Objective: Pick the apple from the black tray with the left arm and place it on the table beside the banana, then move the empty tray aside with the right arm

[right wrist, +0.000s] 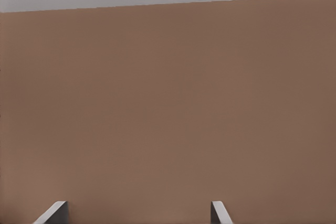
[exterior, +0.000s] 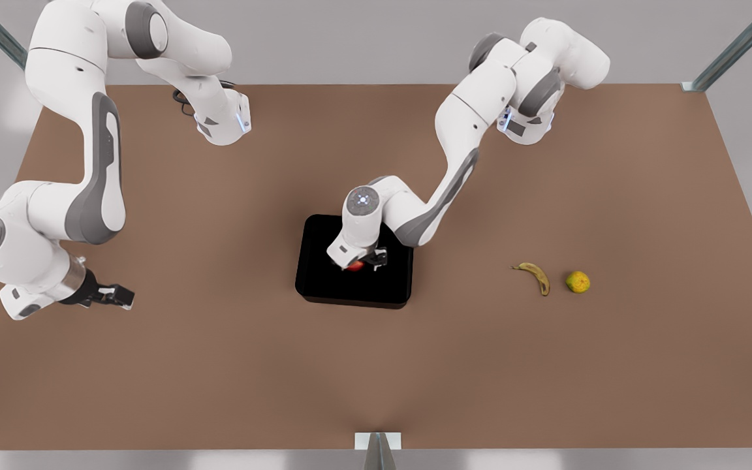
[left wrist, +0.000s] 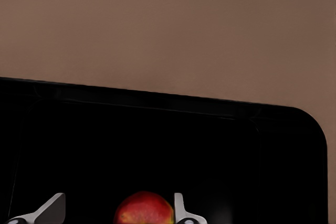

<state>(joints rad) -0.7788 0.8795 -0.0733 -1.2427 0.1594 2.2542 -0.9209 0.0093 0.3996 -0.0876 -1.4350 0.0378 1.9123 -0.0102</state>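
Observation:
The red apple (exterior: 356, 266) (left wrist: 144, 211) lies inside the glossy black tray (exterior: 324, 281) (left wrist: 157, 145) at the middle of the brown table (exterior: 219, 378). My left gripper (exterior: 364, 262) (left wrist: 115, 211) is lowered into the tray, open, with a finger on each side of the apple. One finger (left wrist: 179, 208) is against the fruit and the other stands apart from it. The banana (exterior: 536, 275) lies on the table to the front view's right of the tray. My right gripper (exterior: 121, 297) (right wrist: 136, 212) waits open above bare table at the front view's left.
A yellow-green round fruit with orange blotches (exterior: 578, 282) sits just beyond the banana towards the front view's right. Metal posts stand at the table's corners (exterior: 735, 49) and at its near edge (exterior: 378, 450). Bare tabletop surrounds the tray.

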